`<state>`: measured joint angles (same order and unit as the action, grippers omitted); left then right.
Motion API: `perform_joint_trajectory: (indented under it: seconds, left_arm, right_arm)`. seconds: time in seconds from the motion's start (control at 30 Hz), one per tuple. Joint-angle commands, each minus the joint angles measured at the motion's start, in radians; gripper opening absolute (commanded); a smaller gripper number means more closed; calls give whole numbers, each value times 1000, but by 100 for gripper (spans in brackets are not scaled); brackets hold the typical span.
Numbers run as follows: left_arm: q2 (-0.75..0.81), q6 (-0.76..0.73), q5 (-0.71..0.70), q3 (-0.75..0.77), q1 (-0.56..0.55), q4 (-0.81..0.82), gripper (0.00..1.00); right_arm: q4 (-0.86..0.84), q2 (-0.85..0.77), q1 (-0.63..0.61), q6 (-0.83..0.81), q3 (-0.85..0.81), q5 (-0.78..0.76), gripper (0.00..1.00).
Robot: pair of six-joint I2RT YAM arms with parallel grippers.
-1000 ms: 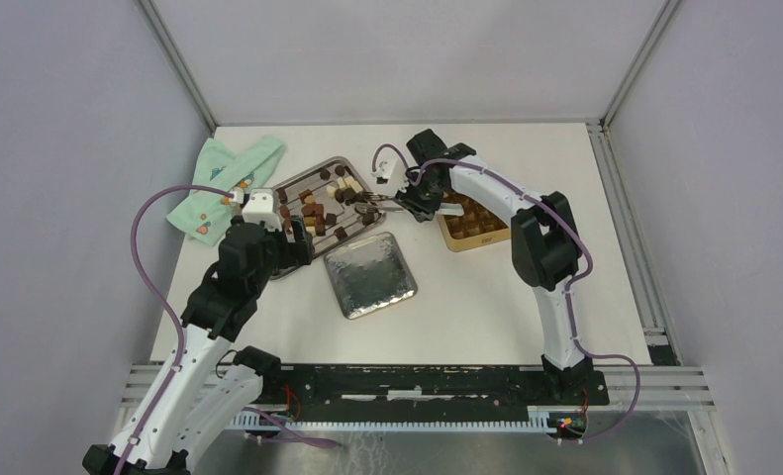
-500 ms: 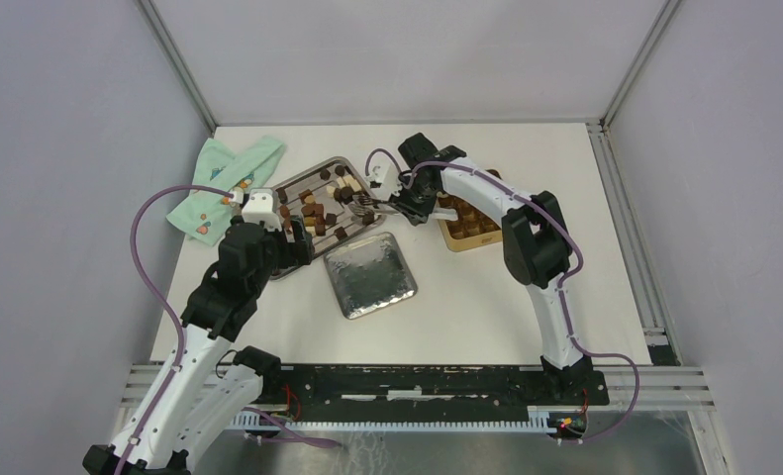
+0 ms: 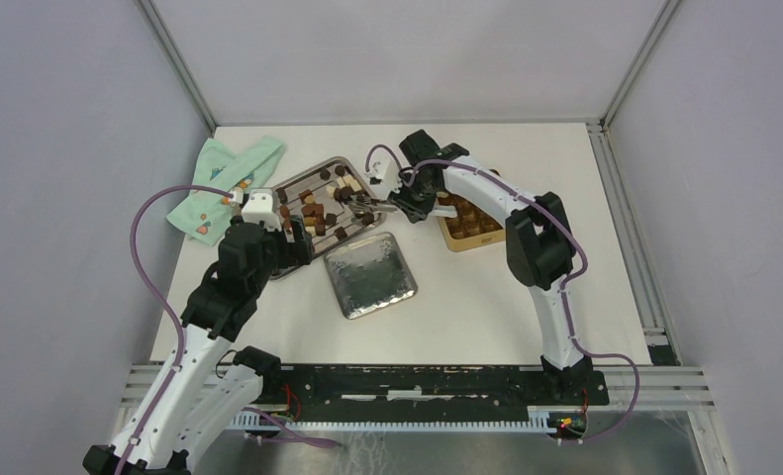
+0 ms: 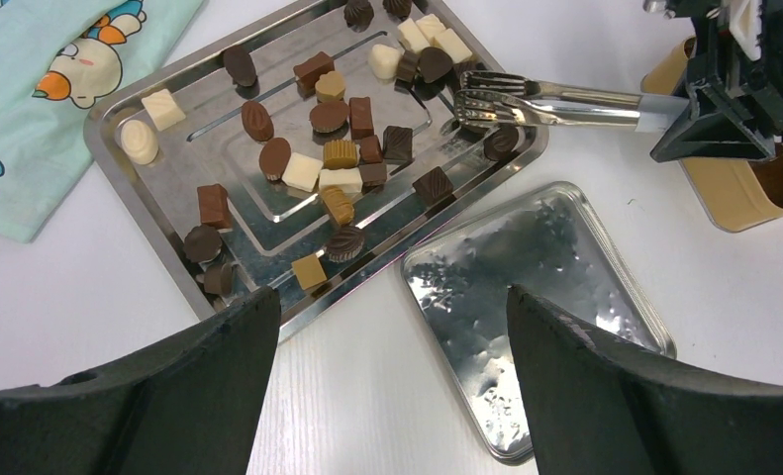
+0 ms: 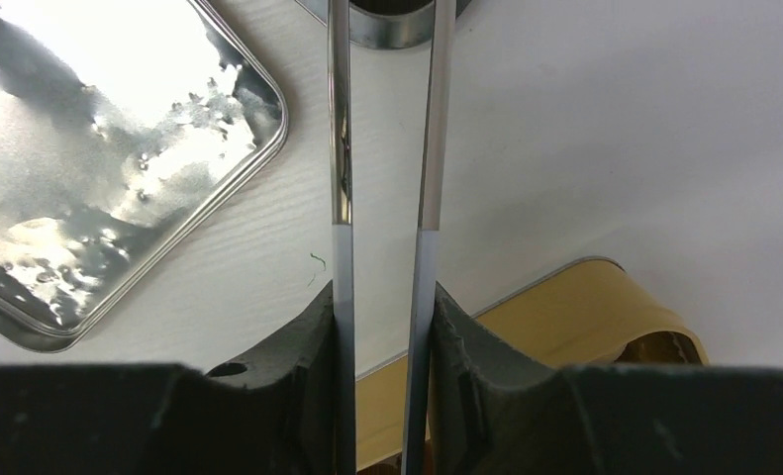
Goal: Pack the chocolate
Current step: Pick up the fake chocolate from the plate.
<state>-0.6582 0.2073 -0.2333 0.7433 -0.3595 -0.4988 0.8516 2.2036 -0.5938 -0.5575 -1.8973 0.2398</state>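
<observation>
The chocolate (image 4: 340, 153), glossy dark, tan and cream bites, lies scattered on a ridged steel tray (image 4: 184, 158), left of the gold tin (image 4: 734, 193). The right hand (image 4: 709, 109) pinches toothed steel tongs (image 4: 565, 102) over the tray's right end. This looks like picking: next, squeeze gently and lift. The left hand (image 4: 387, 396) hovers spread, empty.

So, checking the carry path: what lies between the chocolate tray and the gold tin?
Bare white table, spanned above by the metal tongs; the left wrist view shows it.

brown and cream chocolate (image 4: 340, 153), loose on steel tray (image 4: 204, 148)
</observation>
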Motion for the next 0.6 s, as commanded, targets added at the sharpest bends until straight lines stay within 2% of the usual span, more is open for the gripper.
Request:
perform_joint_trajectory:
  seconds: [0.0,0.17,0.33,0.43,0.57]
  left_arm:
    - [14,-50,0,4,5,40,89]
    - [23,-50,-6,3,7,40,89]
    - [26,-50,-6,2,5,40,89]
    - [26,-50,-7,4,6,40,89]
    - [25,-50,-5,1,6,40,89]
  right_arm:
    - [-24,-115,-6,20,-23,53,16]
    - [-33,-199,2,18,29,77,15]
    - [-86,-340,49,19,177,118,15]
    - [-124,-426,122,22,281,168,15]
    - [-181,-525,281,34,421,251,15]
